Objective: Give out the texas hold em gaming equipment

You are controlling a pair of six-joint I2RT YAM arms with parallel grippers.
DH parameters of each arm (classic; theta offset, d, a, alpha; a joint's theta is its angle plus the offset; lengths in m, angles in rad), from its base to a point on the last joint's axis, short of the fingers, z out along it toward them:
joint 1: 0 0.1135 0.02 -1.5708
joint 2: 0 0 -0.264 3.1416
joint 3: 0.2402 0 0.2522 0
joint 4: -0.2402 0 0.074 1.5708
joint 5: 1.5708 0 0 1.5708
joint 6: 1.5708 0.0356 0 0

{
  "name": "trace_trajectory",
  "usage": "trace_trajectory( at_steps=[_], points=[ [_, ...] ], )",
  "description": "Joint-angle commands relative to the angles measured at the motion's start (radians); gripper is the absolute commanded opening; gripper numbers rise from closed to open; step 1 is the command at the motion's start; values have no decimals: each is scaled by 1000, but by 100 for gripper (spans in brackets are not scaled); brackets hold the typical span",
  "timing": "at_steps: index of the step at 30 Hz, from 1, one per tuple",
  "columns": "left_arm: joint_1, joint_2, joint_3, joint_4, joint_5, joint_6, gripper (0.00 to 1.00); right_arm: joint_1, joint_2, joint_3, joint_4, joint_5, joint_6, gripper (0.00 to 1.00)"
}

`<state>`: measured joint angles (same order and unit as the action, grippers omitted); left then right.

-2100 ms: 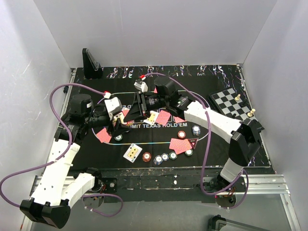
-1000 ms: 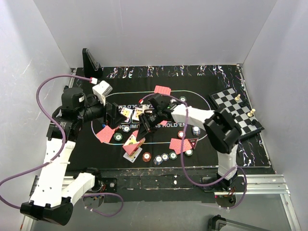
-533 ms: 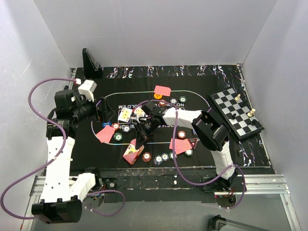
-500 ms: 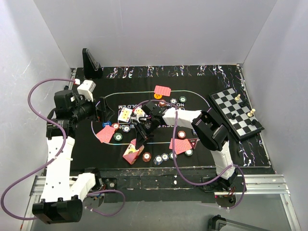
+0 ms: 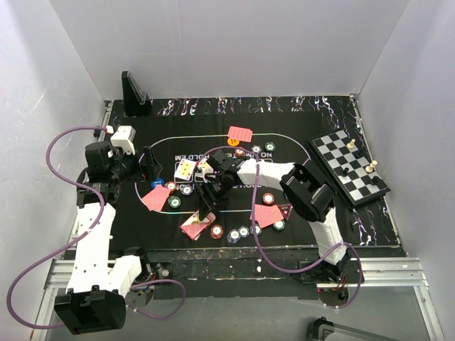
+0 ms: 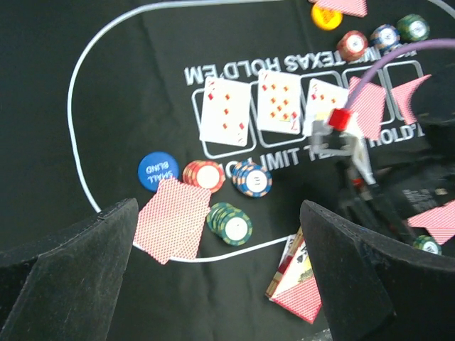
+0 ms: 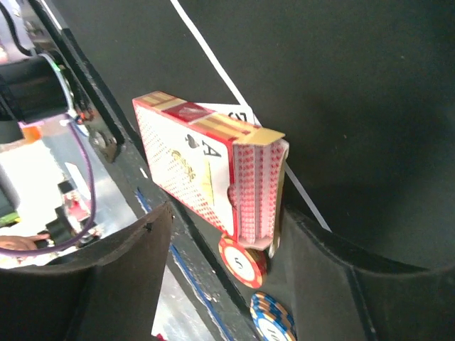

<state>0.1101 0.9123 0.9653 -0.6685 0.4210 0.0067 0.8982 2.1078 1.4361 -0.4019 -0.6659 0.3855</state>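
The biggest hazard is my right arm (image 5: 274,169) itself, stretched low across the black mat (image 6: 121,92) with its purple cable (image 6: 398,55) looping over the laid-out cards; I judge that a careless pull-back could sweep cards and chips out of place; next comes the card box (image 7: 192,167), which lies near the mat's near edge, tilted, one corner beside a red chip (image 7: 243,261); my right gripper (image 7: 229,213) has its fingers spread to either side of the box, not pinching it, though I cannot tell whether one pad touches its edge; if I close off-centre, the box may skid into that chip or twist, and should its end flap be loose, which I cannot make out, the deck could spill; my left gripper (image 6: 219,213) hangs with fingers wide apart and nothing between them, above a face-down card (image 6: 173,219) and the chip stacks (image 6: 231,222) beside it; a low descent there could scatter the stacks or nudge the three face-up cards (image 6: 282,105) off their printed boxes; smallest, the blue small-blind chip (image 6: 157,170) sits just beside that card and would slide easily.
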Motion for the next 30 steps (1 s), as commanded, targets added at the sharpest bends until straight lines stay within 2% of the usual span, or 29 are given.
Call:
trace_trajectory(
  at_steps=[1,6,12,15,16,19,21,26,30],
  points=[
    [10,-7,-75,110,-96,-28,98,-1,-107,4,-61,144,-46,73],
    [8,22,-109,145,-126,-79,98,-4,-239,35,-156,209,-83,84],
    [8,57,-167,193,-99,-48,98,-71,-468,-6,-242,279,-105,87],
    [10,34,-229,236,-22,-11,98,-177,-635,-135,-183,295,-51,88],
    [10,22,-246,256,-10,43,98,-223,-708,-188,-157,325,-28,88],
    [10,-13,-298,349,-14,85,98,-378,-915,-395,-31,394,36,87],
    [10,-24,-326,394,-34,72,98,-468,-1032,-524,33,477,47,87],
    [10,23,-341,463,-97,6,98,-614,-1248,-699,81,874,0,81],
    [10,56,-379,533,-132,-39,98,-673,-1368,-850,283,1112,-75,88]
  ],
)
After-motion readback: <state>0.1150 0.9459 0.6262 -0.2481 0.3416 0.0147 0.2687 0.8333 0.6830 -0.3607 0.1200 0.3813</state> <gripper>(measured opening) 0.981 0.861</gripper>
